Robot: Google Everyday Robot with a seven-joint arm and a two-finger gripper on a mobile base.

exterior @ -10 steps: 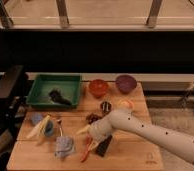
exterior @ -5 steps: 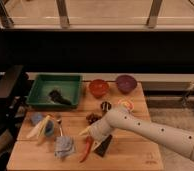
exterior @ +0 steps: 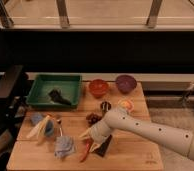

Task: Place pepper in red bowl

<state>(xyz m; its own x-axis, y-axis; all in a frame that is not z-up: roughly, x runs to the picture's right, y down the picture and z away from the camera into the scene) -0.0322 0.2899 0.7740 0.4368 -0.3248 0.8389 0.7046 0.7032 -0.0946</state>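
Note:
The pepper (exterior: 85, 150), long and red-orange, lies on the wooden table (exterior: 135, 157) near the front edge, between a blue cloth and a black slab. My gripper (exterior: 90, 137) is low over the pepper's upper end, at the tip of my white arm, which reaches in from the right. The red bowl (exterior: 98, 87) stands at the back of the table, just left of the purple bowl (exterior: 125, 82) and well beyond the gripper.
A green tray (exterior: 40, 97) holding a dark object sits at the back left. A grape cluster (exterior: 93, 118) and a dark round item (exterior: 105, 106) lie between gripper and red bowl. A black slab (exterior: 104, 148), blue cloth (exterior: 64, 146), banana (exterior: 38, 130) and an orange item (exterior: 125, 104) are nearby.
My gripper stays at the pepper's upper end and has come down a little. The pepper lies in about the same place.

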